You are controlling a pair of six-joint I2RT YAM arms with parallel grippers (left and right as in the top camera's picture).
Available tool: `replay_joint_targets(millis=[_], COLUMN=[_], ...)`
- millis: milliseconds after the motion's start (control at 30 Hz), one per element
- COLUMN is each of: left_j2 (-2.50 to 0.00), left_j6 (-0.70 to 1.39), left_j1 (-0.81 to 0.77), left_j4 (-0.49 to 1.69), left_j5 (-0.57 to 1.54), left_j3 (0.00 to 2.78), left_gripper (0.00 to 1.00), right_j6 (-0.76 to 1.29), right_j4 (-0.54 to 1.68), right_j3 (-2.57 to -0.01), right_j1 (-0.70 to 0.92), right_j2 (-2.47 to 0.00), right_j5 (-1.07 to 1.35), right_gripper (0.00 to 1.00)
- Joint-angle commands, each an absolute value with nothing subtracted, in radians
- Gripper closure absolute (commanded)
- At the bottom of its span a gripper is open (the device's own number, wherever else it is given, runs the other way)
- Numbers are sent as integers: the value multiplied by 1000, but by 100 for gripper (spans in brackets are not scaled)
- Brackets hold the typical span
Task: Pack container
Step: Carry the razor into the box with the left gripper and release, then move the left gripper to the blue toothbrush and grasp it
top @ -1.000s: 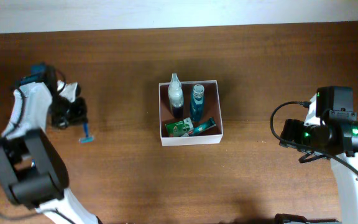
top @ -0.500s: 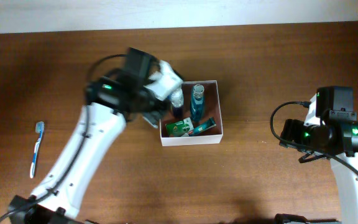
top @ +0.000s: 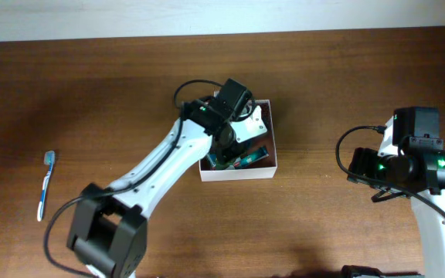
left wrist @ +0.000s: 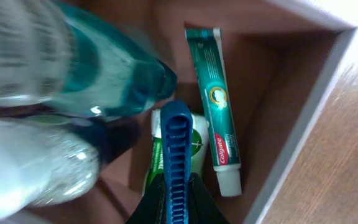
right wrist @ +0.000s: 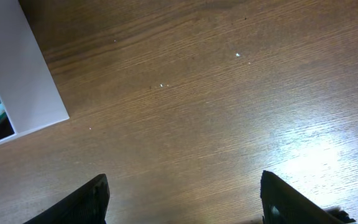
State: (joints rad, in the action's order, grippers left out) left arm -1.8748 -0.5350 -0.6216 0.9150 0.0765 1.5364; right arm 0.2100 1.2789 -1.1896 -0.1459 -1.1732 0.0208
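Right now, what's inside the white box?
A Colgate toothpaste tube, a teal bottle, a clear bottle and a green packet. The left gripper holds a blue handle above them, hiding part of the packet.

A toothpaste tube (left wrist: pixel 219 118) and two bottles (left wrist: pixel 114 81) are laid inside the container (top: pixel 238 173), with a razor (left wrist: pixel 177 155) held above them. A toothbrush (top: pixel 45 185) is set well left on the table (top: pixel 130 77).

container (top: pixel 238 174) 1 | bottles (left wrist: pixel 104 68) (left wrist: pixel 36 165) 2 | toothpaste tube (left wrist: pixel 214 115) 1 | green packet (left wrist: pixel 199 144) 1 | blue razor (left wrist: pixel 177 155) 1 | toothbrush (top: pixel 45 187) 1
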Motion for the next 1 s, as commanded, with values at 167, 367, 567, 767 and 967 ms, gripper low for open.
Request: replay_joint_targets(millis=[167,367,567,767,967], left_j2=[-1870,-1667,-1546,-1573,-1678], left_j6=[-553,-417,-273,-149,-143], left_j1=[-624,-578,-301,135,472], left_j4=[934,992,1019,1024,995], left_j5=[30,-113,-131,-107,-41], left_j3=[1555,1596,1595,1575,1525], left_gripper=[44,1,1,1,1], right_j6=[213,213,213,213,213], right_j4=[1280,1280,1280,1280,1280], right_j3=[-1187,-1187,-1187,-1187,-1187], right_j1=[-152,-152,-152,-151,-151], right_j2=[-1168,-1168,-1168,-1168,-1168], right_j5=[26,26,26,26,26], right_gripper=[30,30,30,30,30])
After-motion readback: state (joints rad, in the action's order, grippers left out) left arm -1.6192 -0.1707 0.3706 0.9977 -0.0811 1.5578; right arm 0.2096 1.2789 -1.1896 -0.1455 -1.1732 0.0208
